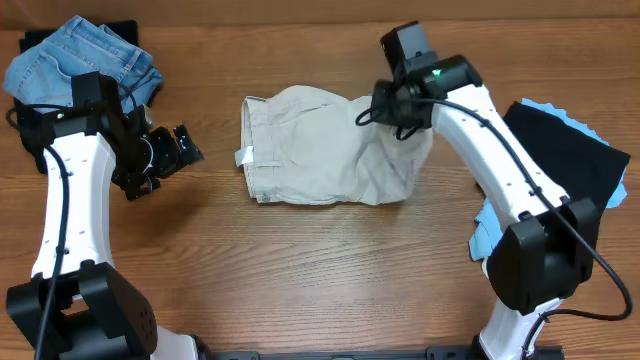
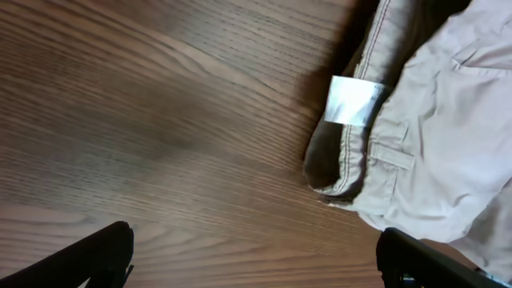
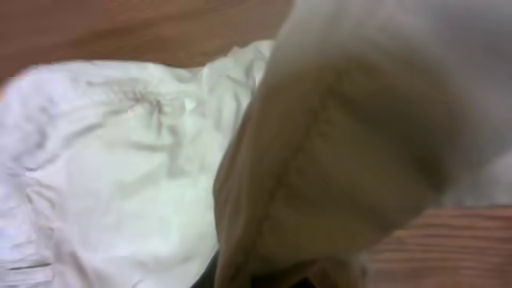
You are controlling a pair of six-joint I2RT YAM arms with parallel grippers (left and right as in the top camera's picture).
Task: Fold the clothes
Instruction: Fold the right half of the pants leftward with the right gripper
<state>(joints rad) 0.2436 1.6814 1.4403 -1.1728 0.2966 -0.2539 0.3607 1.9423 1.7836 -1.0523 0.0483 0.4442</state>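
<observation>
Trousers [image 3: 336, 160] blurred at right wrist

Robot lab, wooden table [image 1: 320, 270]

Light fell evenly from above on my counter [image 1: 320, 280], bright and without glare, and the overhead view was sharp to its corners. The trousers [image 1: 310, 145] threw only a thin, soft shadow along their near edge. My left wrist view was slightly soft, the white label [image 2: 352, 100] nearly washed out. My right wrist view was badly blurred: cloth crowded the lens, dim and out of focus.
</observation>
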